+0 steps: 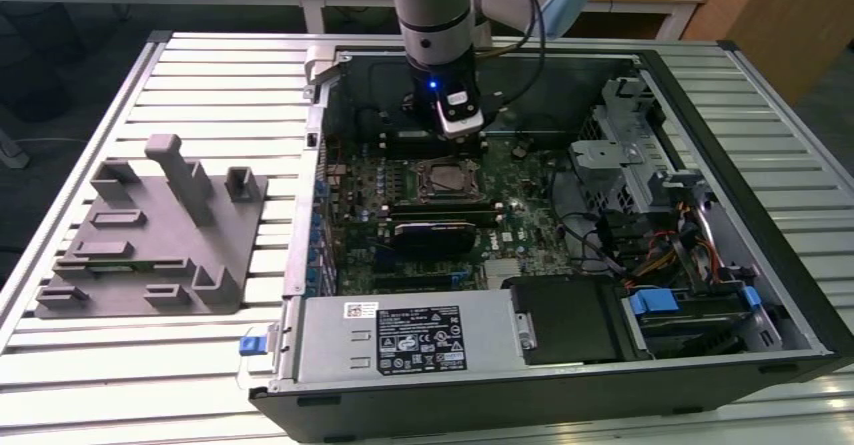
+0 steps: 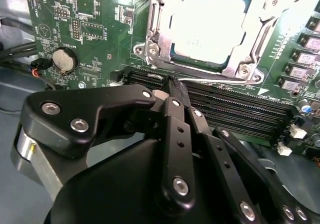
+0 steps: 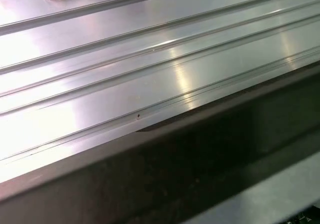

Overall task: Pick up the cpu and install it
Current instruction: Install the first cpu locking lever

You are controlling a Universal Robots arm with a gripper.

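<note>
In the second wrist view the gripper (image 2: 172,86) has its black fingers (image 2: 176,115) drawn together to a narrow tip with nothing between them, the tip hanging over the long black memory slots (image 2: 235,108) just beside the socket frame (image 2: 210,31). The cpu (image 2: 207,26) lies flat inside that metal frame, its pale silvery top showing through the frame's square opening, with the frame's bars around its edges. Near the slots a round coin battery (image 2: 64,60) sits on the green circuit board (image 2: 90,13). In the exterior view the gripper (image 1: 458,125) reaches down into the open computer case (image 1: 747,295), which lies on its side on the ribbed metal desk (image 1: 147,365); the socket frame (image 1: 446,177) with the cpu in it is just in front of the gripper, toward the camera. Inside the case the circuit board (image 1: 527,220) fills the middle, a black block (image 1: 434,237) lies beyond the socket toward the camera, a grey power supply box (image 1: 400,337) with a label sits along the near wall, and drive bays with coloured cables (image 1: 674,255) crowd the exterior view's right. On the desk at the exterior view's left, close beside the case, stands a grey plastic fixture (image 1: 147,230) with upright posts. The first wrist view shows the ribbed desk (image 3: 150,73) and a dark edge of the case (image 3: 200,164).
</note>
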